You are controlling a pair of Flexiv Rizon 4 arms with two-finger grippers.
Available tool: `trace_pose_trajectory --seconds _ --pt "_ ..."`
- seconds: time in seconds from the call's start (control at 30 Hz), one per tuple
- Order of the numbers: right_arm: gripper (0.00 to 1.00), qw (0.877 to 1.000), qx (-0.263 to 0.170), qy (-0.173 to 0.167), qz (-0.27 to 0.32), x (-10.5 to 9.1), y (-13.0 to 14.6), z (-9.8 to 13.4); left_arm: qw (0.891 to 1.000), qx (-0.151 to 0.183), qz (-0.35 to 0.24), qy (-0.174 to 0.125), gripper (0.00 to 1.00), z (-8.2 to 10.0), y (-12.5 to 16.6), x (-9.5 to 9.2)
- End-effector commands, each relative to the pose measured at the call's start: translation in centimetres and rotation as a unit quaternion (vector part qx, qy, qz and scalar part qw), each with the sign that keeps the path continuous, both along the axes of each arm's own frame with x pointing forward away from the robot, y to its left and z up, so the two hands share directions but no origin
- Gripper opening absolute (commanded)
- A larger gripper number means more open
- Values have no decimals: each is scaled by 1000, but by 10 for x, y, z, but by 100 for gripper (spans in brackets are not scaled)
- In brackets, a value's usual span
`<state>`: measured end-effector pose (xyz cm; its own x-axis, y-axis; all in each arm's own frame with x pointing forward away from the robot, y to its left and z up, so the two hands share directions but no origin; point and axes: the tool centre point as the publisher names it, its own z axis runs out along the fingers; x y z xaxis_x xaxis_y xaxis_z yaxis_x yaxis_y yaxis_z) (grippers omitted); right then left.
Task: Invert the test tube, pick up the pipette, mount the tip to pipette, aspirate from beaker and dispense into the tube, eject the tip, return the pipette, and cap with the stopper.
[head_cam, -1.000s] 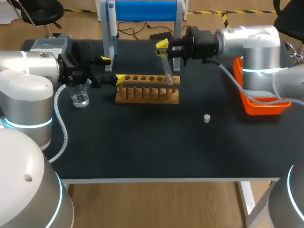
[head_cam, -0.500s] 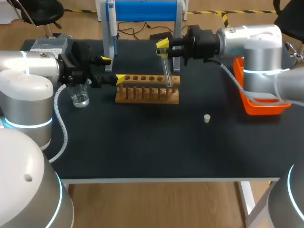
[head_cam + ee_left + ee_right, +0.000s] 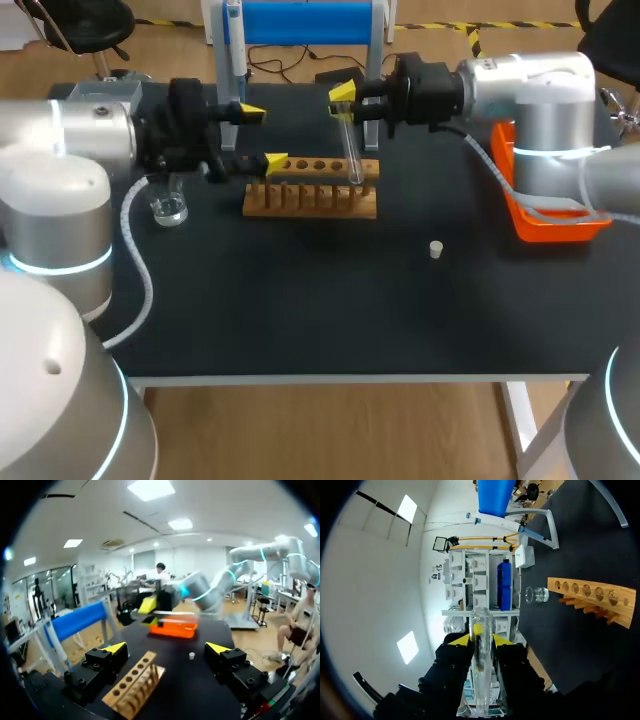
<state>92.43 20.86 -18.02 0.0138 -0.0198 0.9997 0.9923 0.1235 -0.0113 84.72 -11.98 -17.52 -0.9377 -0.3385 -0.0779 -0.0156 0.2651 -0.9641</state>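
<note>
Your left gripper [image 3: 263, 136] has risen by the rack's left end, fingers wide apart — right gripper [image 3: 345, 100] clamps the test tube [image 3: 351, 148] level in the air above the rack [image 3: 310, 200] — pipette pickup looks next

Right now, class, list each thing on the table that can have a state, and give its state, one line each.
test tube: level, uncapped, gripped, in the air above the rack
right gripper: shut on the test tube
left gripper: open, empty, by the rack's left end
rack: standing, holes empty
beaker: upright, open
stopper: loose on the table
</note>
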Motion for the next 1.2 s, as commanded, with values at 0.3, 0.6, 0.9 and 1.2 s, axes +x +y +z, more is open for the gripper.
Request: trace_pose_trajectory --seconds 0.3,0.6,0.9,1.2 --pt "0 1000 -2 0 0 -1 -1 1 885 -84 -348 -298 100 0 -7 -31" --pt "0 1000 -2 0 0 -1 -1 1 849 94 -307 -419 100 29 -10 -40" --pt "0 1000 -2 0 0 -1 -1 1 799 205 -194 -531 100 24 -36 -67" --pt "0 1000 -2 0 0 -1 -1 1 807 166 -169 -541 100 10 -36 -62"
